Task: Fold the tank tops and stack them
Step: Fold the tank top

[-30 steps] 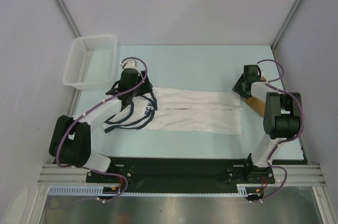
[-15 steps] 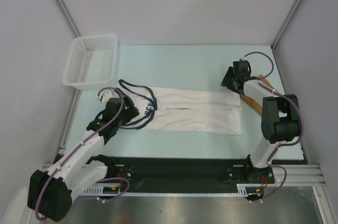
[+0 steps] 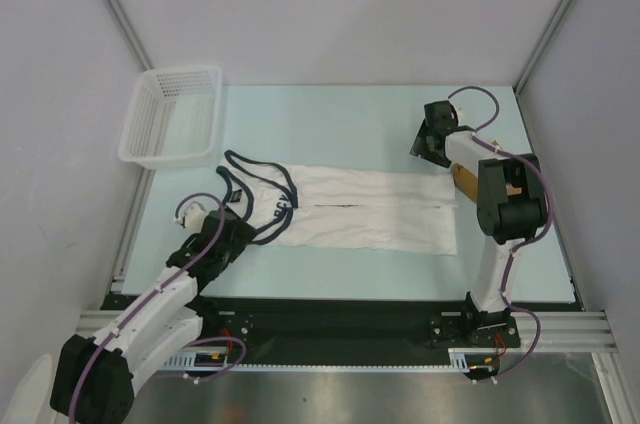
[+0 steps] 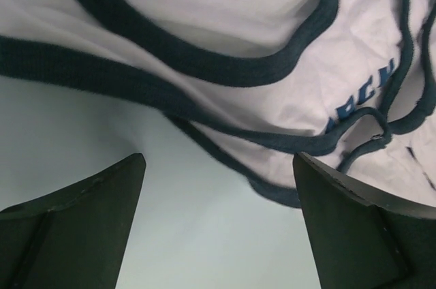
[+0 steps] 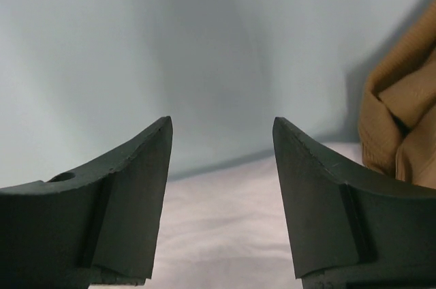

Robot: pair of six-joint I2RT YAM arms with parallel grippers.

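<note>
The white tank top (image 3: 370, 209) lies flat as a long band across the table, navy straps (image 3: 255, 169) spread at its left end. In the left wrist view the navy trim (image 4: 204, 71) and blue print (image 4: 361, 95) lie just ahead of my fingers. My left gripper (image 3: 240, 229) (image 4: 218, 159) hovers open over bare table beside the straps, holding nothing. My right gripper (image 3: 420, 144) (image 5: 221, 120) stands open above the top's far right corner (image 5: 218, 234), nothing between its fingers. The tan-brown tank top (image 3: 463, 182) (image 5: 402, 132) lies crumpled at the right, mostly hidden under the right arm.
A white lattice basket (image 3: 150, 149) stands at the far left corner of the pale table (image 3: 330, 119). Grey walls close in the left, back and right. The arm bases sit on a black rail (image 3: 340, 319) along the near edge.
My left gripper opened, let go of the strap end and drew back toward the near left. My right gripper opened wider and moved away toward the far side. The straps now lie spread out.
</note>
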